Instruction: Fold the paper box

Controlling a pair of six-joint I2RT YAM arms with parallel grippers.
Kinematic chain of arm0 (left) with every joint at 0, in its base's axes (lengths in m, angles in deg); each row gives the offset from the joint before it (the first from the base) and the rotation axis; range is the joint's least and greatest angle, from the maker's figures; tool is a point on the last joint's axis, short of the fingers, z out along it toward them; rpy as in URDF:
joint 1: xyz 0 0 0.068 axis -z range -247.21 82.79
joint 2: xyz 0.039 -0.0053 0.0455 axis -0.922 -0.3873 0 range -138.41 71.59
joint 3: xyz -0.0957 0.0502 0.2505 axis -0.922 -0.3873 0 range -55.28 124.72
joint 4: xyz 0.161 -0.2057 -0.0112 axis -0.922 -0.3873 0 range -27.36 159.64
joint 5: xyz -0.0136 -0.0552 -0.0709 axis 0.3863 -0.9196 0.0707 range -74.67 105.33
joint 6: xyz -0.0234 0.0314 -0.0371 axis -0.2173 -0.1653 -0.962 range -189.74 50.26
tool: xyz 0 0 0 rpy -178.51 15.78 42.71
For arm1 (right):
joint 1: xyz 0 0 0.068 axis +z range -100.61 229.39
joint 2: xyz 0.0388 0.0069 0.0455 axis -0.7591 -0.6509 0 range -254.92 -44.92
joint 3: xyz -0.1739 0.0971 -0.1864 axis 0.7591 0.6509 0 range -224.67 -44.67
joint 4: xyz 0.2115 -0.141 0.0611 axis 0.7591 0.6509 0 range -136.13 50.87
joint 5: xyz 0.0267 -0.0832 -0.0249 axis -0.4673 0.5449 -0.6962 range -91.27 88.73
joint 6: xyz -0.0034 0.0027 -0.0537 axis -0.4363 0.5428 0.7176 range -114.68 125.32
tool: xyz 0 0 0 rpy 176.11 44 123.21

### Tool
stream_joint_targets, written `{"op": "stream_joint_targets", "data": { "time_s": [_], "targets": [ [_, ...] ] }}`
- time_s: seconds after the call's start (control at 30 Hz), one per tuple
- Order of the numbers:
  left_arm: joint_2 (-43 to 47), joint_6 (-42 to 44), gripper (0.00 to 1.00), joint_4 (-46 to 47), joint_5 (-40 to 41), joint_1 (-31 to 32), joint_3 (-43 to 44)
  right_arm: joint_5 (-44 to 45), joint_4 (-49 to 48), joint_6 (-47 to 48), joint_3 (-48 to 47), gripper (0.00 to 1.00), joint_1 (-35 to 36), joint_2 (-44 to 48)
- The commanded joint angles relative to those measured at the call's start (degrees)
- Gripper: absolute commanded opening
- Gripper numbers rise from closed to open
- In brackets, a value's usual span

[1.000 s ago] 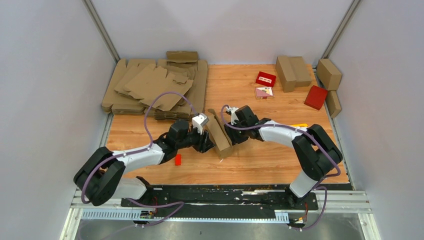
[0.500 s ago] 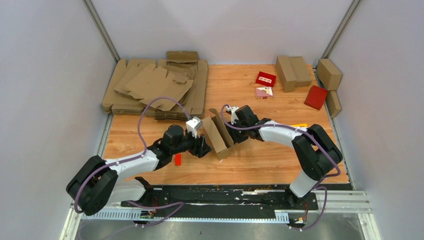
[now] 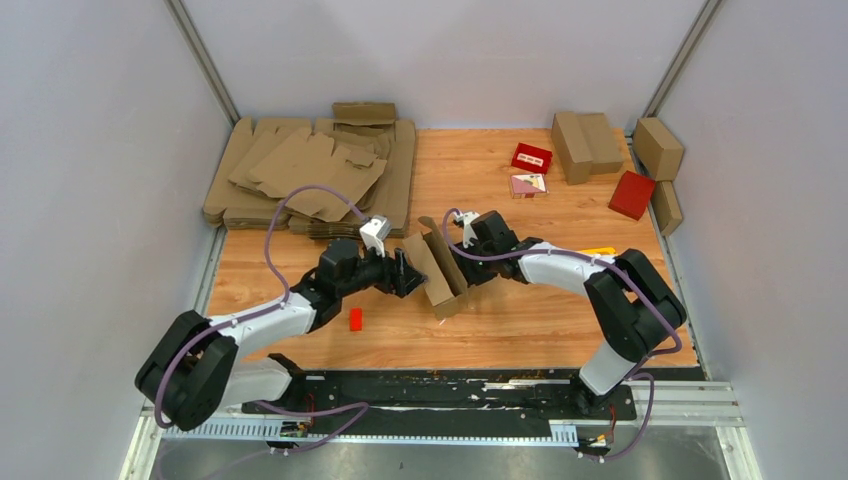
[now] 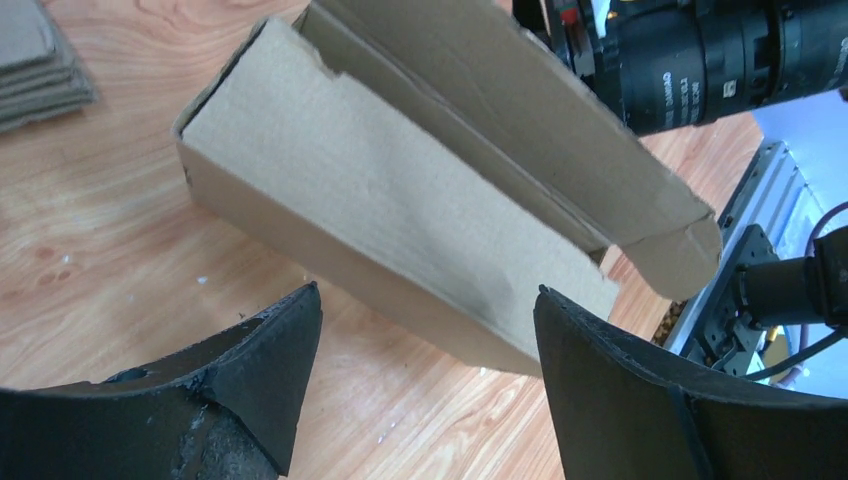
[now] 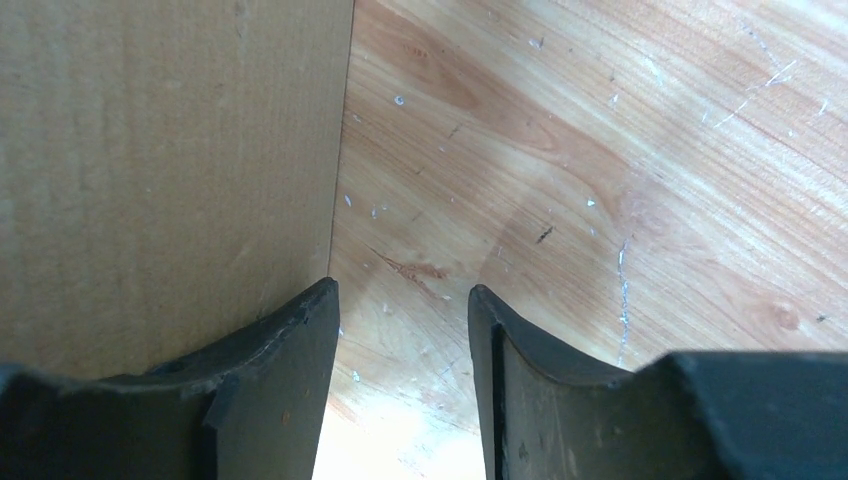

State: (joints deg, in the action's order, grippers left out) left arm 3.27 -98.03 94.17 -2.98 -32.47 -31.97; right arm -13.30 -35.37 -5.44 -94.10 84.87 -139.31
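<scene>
Left end effector (image 4: 425, 293): jaws spread wide, holding nothing. It faces the long side of the paper box (image 3: 438, 270), close to it, and I cannot tell whether it touches.

Right end effector (image 5: 402, 288): jaws partly apart, only bare worktop (image 3: 520, 320) between them. One finger (image 5: 290, 350) sits right by the box's opposite wall. No clamp on the cardboard that I can see.

Paper box: mid-worktop, squeezed between the two arms, formed into a long trough. Lid flap (image 4: 520, 130) stands up and leans away, not yet tucked.

Around the box: flat cardboard blanks (image 3: 300, 175) piled well beyond it on the left arm's side. A small red piece (image 3: 355, 319) lies nearer the arm bases, same side.

Risks as I judge them:
- Nothing grips the box, so a push from the left could slide or spin it instead of closing the flap.
- The raised flap looks springy. Unpinned, it may gape wider or drag the side walls out of square.
- A push low on the wall rather than on the flap could tip the trough toward the right arm.
- Both wrists crowd the box, so a flap closed hard could land one end effector on the other.
</scene>
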Motion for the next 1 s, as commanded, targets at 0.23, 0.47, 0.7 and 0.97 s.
{"op": "stream_joint_targets", "data": {
  "time_s": [0.23,0.47,0.7,0.97],
  "targets": [
    [-10.46,1.12,0.75,0.45,-2.29,-0.03,7.72,1.02,-2.15,0.66,1.77,0.55,0.04,3.95],
    [-14.65,0.68,0.71,4.17,-4.83,0.14,7.06,-2.52,-7.2,0.35,5.35,0.6,0.04,9.43],
    [-14.38,0.71,0.71,6.95,-6.68,0.26,5.88,-4.31,-10.28,-0.72,7.3,0.64,-0.06,13.63],
    [-15.24,0.65,0.71,9.05,-7.58,2.46,6.2,0.4,-6.14,-2.19,6.02,0.64,-0.25,15.83]
  ]
}}
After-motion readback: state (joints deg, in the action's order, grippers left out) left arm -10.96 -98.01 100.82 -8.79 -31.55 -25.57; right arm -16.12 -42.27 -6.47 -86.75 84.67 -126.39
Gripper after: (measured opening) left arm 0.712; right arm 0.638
